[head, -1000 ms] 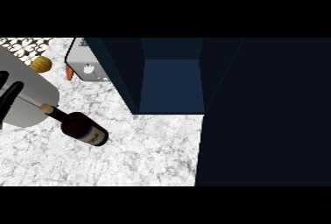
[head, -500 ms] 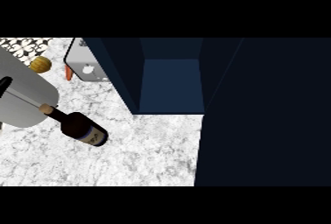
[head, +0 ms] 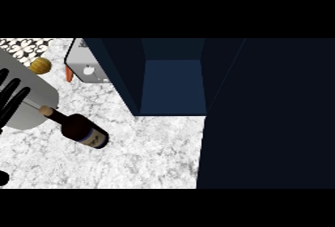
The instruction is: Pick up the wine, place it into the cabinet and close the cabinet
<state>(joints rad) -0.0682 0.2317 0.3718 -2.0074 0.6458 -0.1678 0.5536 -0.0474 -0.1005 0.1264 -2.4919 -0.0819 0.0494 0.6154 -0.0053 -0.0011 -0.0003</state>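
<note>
Nothing is done yet: the wine [head: 78,130] lies on the counter [head: 144,150] near its left edge, the cabinet [head: 173,82] stands open, and the left hand [head: 12,99], fingers straight, holds nothing.

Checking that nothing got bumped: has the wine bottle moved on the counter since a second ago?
No. The wine bottle lies at the same spot and angle left of the open cabinet, neck toward the left hand.

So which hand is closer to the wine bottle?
The left hand. It shows at the left edge, fingers straight, just beyond the neck of the wine bottle lying on the counter. The right hand isn't in view at all.
</note>
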